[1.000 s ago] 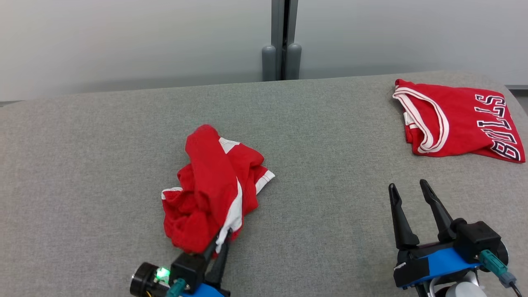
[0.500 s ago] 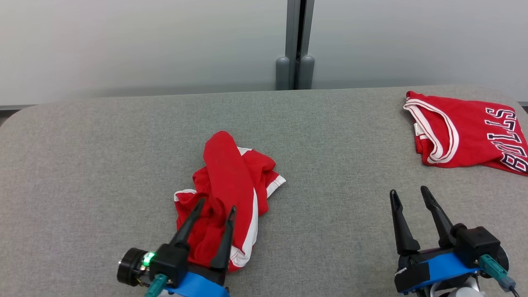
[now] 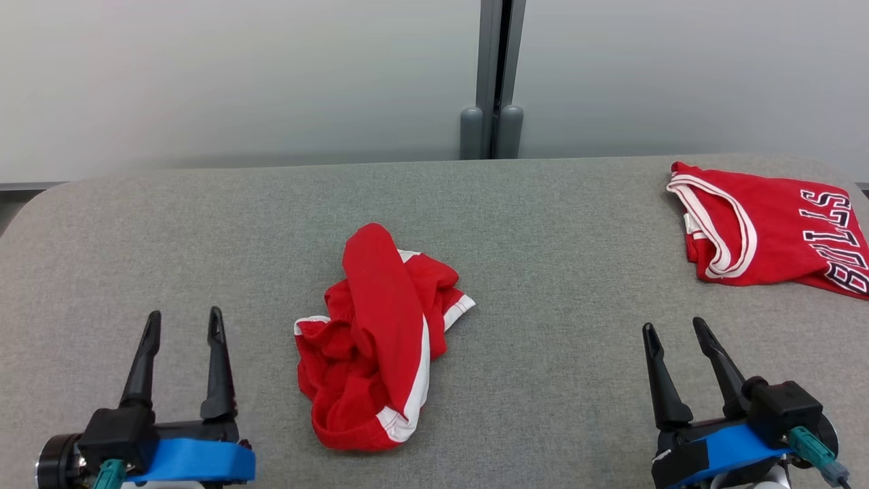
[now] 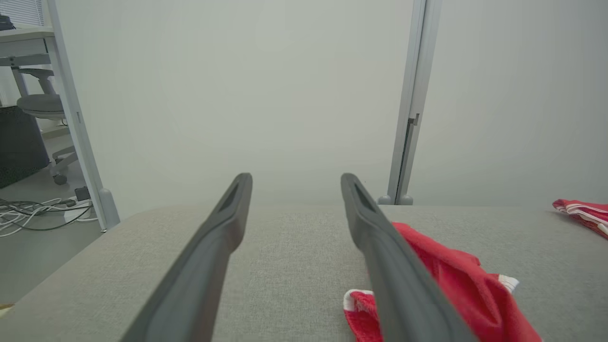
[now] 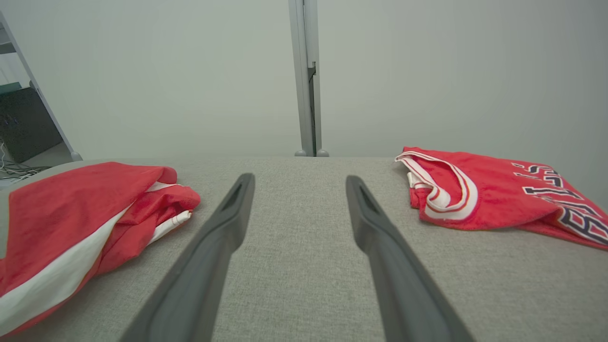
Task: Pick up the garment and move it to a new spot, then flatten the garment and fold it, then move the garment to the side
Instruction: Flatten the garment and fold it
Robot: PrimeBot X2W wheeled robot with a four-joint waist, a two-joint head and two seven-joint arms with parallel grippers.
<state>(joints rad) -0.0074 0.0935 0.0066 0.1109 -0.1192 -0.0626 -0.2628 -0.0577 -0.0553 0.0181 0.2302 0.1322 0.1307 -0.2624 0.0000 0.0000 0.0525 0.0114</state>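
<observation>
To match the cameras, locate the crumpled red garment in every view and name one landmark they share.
Head view: crumpled red garment, centre of the grey table.
Left wrist view: garment, lower right corner.
Right wrist view: garment, lower left edge.
Shared landmark: grey upright post behind the table's far edge.

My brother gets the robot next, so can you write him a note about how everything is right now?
Left gripper: open, empty, beside the garment and not touching it.
Right gripper: open, empty, over the bare table.
Crumpled red garment: bunched up mid-table, between the two grippers. A lettered red jersey lies at the table's far right corner.
Done: the left gripper let go of the garment a moment ago.
Left: flatten it, fold it, move it to the side.
</observation>
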